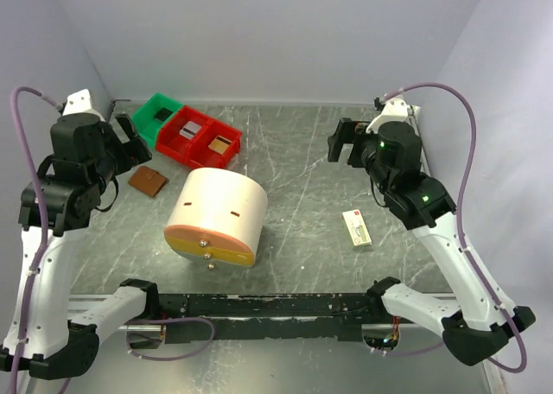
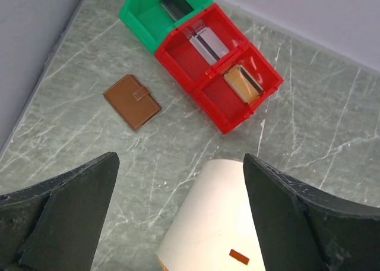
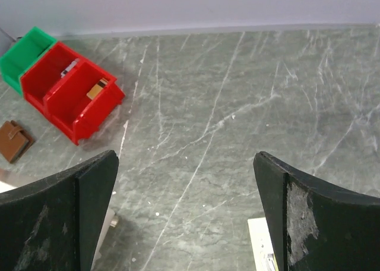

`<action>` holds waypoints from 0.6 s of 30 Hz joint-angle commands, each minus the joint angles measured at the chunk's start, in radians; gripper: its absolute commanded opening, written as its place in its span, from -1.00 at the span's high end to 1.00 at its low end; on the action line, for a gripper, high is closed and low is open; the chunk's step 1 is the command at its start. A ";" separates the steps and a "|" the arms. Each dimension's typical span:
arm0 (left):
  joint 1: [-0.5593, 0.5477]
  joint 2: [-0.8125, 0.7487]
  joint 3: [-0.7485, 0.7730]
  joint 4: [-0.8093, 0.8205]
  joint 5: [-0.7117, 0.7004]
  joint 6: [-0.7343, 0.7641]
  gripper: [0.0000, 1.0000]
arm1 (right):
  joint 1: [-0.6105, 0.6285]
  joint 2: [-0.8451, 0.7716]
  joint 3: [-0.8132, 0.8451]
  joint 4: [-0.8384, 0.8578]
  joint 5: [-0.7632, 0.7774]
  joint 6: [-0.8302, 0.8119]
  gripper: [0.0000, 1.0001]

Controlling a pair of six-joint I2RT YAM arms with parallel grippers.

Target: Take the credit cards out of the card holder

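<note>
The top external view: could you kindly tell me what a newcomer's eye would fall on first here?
The big cream drum, lying on its side in the middle of the table with its orange-rimmed face toward the arms, draws the eye first. Next comes the bright row at the far left: a green bin and two red bins. The closed brown card holder lies flat just beside them.

No legible txt anywhere. A red mark is seen on the small cream box (image 1: 356, 228) — too small to be read. Only a dark stripe is made out on the pale grey card (image 2: 205, 42) in a red bin (image 2: 183, 61) — no nos., no brand.
</note>
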 commanded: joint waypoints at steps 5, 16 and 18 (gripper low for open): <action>-0.075 -0.036 -0.157 0.040 -0.053 -0.057 -0.92 | -0.196 -0.019 -0.188 0.184 -0.257 0.081 -1.00; -0.147 -0.114 -0.357 -0.087 0.004 -0.302 -0.88 | -0.386 -0.052 -0.476 0.416 -0.775 0.227 -1.00; -0.154 -0.138 -0.385 -0.120 0.026 -0.344 -0.88 | -0.404 -0.055 -0.491 0.394 -0.831 0.210 -1.00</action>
